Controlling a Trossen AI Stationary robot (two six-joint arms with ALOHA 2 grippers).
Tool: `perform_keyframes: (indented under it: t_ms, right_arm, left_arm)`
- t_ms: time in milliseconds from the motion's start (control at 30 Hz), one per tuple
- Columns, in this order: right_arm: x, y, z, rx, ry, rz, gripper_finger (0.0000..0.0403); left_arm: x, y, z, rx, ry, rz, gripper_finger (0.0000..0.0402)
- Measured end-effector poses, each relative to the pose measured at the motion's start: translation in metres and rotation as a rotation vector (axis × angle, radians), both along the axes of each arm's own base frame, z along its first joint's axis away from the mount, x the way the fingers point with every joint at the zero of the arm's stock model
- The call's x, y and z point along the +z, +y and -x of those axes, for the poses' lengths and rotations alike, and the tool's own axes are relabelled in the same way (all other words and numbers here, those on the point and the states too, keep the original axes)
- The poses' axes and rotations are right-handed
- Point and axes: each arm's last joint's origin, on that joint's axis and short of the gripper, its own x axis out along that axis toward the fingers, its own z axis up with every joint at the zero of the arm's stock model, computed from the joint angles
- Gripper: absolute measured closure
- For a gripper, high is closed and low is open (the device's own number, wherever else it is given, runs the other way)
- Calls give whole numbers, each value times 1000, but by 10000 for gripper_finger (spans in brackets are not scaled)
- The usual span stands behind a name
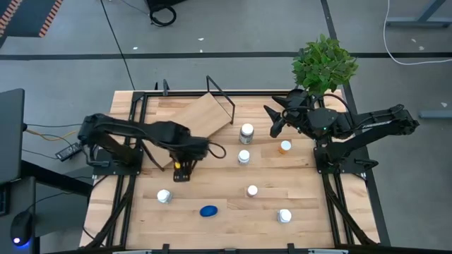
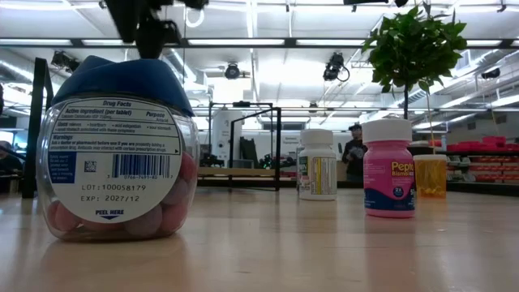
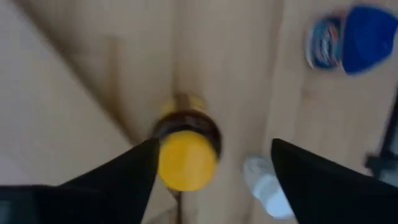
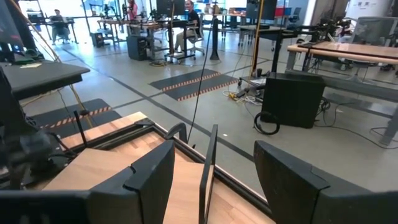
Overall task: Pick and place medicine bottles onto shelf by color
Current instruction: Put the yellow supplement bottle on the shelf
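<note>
while i look down on the slatted table (image 1: 296, 204), the biggest thing on it is the shelf (image 1: 205, 113), a light wood board with a black wire frame, lying at the far side, left of the middle and turned at an angle. next the plant (image 1: 323, 63), leafy and green, at the far right corner. my left arm (image 1: 127, 134) reaches in across the table from the left, my right arm (image 1: 367, 127) from the right side.

the left gripper (image 3: 211, 168) hangs over the yellow-capped bottle (image 3: 185, 155), which stands on the boards just in front of the shelf's near edge; the fingers are spread wide either side of the cap, not pinching it. the right gripper (image 4: 211, 168) sits up high near the plant, looking out over the shelf frame, fingers apart with nothing between them.

now the smaller bottles. the blue one (image 1: 208, 211) rests near the front, middle. a white-capped bottle (image 1: 246, 132) stands right of the shelf, another (image 1: 244, 156) just in front of it, the orange one (image 1: 284, 147) further right. more white caps: front left (image 1: 164, 196), centre (image 1: 252, 190), front right (image 1: 284, 216).
</note>
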Motion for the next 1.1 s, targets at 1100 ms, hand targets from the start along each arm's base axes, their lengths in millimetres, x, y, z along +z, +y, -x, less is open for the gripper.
perform_keyframes:
  t_ms: [1100]
  right_arm:
    - [-2,-2,0,-12,-6,-24,175]
  left_arm:
    - [-62,2,38,161,-64,-75,70]
